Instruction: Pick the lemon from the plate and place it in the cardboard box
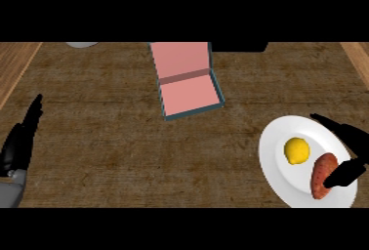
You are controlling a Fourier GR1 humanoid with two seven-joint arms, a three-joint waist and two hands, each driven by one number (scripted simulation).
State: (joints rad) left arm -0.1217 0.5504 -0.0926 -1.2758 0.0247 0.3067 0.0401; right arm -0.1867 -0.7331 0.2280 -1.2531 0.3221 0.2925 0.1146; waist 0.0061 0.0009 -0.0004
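One lemon (296, 151), small, firm, likely slippery, lies just left of our spread, empty right hand (349, 155); we'd grasp its middle.

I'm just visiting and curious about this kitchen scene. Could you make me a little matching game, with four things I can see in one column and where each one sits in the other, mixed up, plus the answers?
Things:
1. lemon
2. box
3. left hand
4. sweet potato

Places:
A. open on the counter's middle, toward the far edge
B. resting at the view's left edge, fingers straight
C. on the white plate, left of the reddish vegetable
D. on the plate, partly under the right hand

Pairs: 1-C, 2-A, 3-B, 4-D
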